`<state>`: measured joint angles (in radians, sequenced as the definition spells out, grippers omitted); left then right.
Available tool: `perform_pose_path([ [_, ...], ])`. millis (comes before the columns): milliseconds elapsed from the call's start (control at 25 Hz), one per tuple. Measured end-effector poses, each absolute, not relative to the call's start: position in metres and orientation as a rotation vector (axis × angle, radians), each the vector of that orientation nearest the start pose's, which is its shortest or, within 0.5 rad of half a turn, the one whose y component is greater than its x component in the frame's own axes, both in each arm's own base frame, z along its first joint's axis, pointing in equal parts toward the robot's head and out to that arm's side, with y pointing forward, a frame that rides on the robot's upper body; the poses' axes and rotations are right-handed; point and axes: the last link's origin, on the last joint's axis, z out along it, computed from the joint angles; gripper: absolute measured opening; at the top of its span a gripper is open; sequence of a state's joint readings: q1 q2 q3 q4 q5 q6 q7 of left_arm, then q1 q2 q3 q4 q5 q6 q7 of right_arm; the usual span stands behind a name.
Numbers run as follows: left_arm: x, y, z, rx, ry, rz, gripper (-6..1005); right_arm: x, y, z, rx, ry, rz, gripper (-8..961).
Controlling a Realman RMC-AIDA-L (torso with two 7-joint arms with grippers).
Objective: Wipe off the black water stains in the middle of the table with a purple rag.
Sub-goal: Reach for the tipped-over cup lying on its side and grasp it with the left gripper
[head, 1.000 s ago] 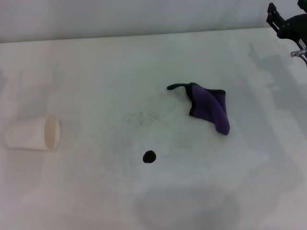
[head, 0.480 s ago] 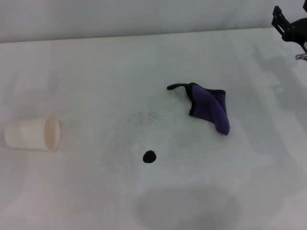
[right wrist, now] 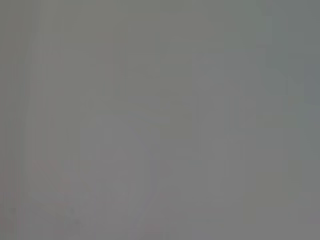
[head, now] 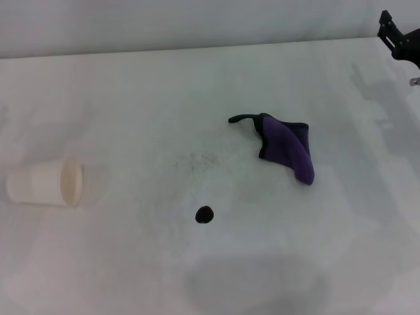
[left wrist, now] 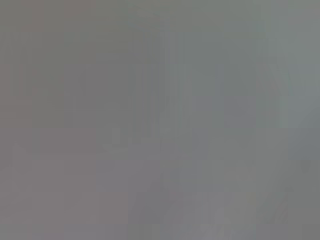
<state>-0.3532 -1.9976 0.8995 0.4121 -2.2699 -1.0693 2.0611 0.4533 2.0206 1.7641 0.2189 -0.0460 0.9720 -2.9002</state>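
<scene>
The purple rag [head: 287,148] lies crumpled on the white table [head: 131,98], right of centre, its thin black tail pointing left. The small round black water stain [head: 205,214] sits nearer the front, apart from the rag and lower left of it. Only a black part of my right gripper [head: 399,41] shows at the far right top corner, well away from the rag. My left gripper is out of view. Both wrist views show only flat grey.
A cream paper cup [head: 44,183] lies on its side at the left of the table, mouth facing right. A faint grey speckled smudge [head: 197,159] marks the surface behind the stain, left of the rag.
My right gripper has drawn back toward the right edge of the head view, so less of it shows now. The rag, stain and cup have not moved.
</scene>
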Motion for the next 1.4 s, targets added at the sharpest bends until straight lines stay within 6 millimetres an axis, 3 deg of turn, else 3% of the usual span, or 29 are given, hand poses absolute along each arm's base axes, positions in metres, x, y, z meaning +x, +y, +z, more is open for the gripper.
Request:
perform_pose_path([
  [400,-0.338,0.363,0.103,-1.884,-0.941,-0.924,886,0.353,0.364,0.043,-1.545,0.53,0.577,811],
  [760,-0.346,0.352,0.113,-1.867,-0.961,-0.938,886,0.352,0.364,0.042,-1.544,0.54,0.588,811],
  [1000,-0.333,0.344,0.128,-2.051,-0.862,-0.922,886,0.352,0.364,0.042,-1.543,0.541,0.589,811],
  [1120,-0.323,0.341,0.138,-2.224,-0.818,-0.815,887,0.352,0.364,0.042,-1.543,0.542,0.589,811],
  [1280,-0.307,0.339,0.145,-2.483,-0.779,-0.535,887,0.352,0.364,0.042,-1.543,0.542,0.589,811],
  [1320,-0.307,0.339,0.145,-2.483,-0.779,-0.535,887,0.352,0.364,0.042,-1.543,0.542,0.589,811],
  [1400,-0.29,0.339,0.146,-2.661,-0.684,-0.305,887,0.351,0.365,0.041,-1.549,0.539,0.592,811],
])
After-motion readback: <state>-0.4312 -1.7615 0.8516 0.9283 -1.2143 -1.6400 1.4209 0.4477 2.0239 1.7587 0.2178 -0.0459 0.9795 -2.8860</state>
